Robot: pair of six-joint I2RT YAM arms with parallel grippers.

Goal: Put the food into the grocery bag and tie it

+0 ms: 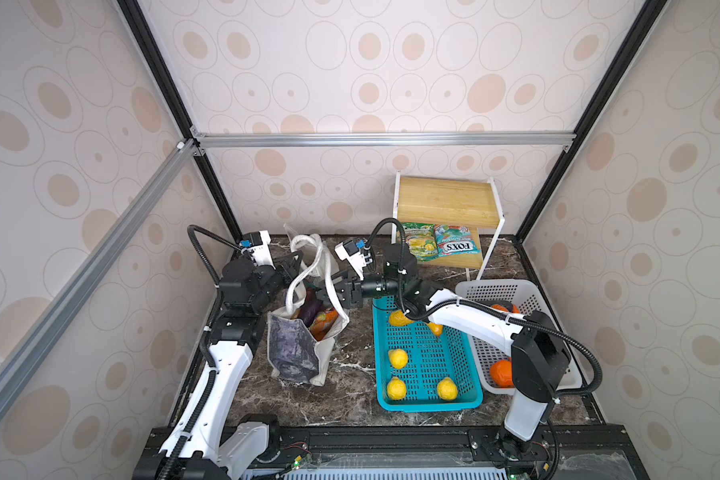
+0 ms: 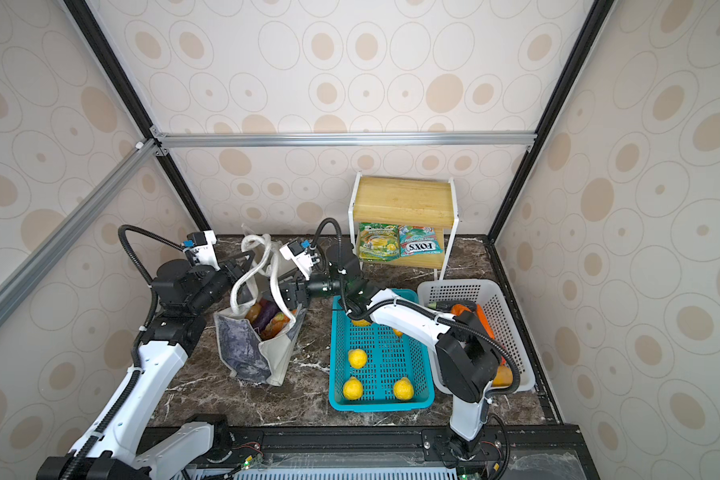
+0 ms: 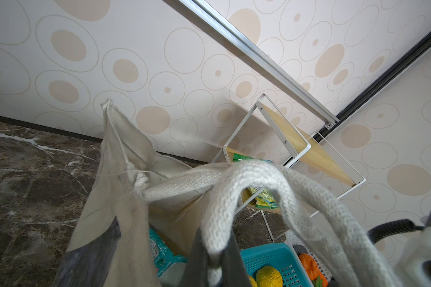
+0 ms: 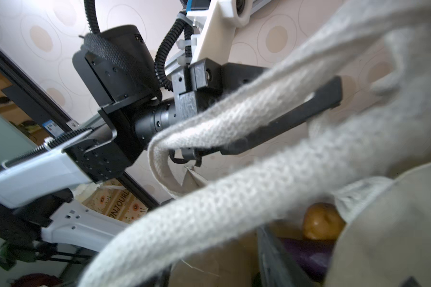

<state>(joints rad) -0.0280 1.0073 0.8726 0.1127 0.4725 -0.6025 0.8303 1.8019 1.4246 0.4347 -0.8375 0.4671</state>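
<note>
- Your grocery bag (image 1: 296,353) stands upright, mouth open.
- Teal basket (image 1: 429,405) sits just right of the bag in both top views.
- Your left gripper (image 3: 215,256), at the bag's far rim, is clenched on a strap handle (image 3: 222,198).
- Your right gripper (image 1: 328,296), at the bag's mouth, has its jaws parted.
- Purple eggplant (image 1: 310,309) and orange packet (image 1: 325,322) lie inside the bag.

right gripper (image 1: 332,291) at grocery bag (image 1: 296,353) mouth (food (image 1: 312,313) inside) | left gripper (image 1: 292,266) opposite, across the straps (image 3: 234,198) | lemon basket (image 1: 429,405) to its right | shelf (image 1: 445,199) with packets (image 1: 441,247) behind it, rightward

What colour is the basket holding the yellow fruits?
The basket is teal; clearest in a top view.
</note>
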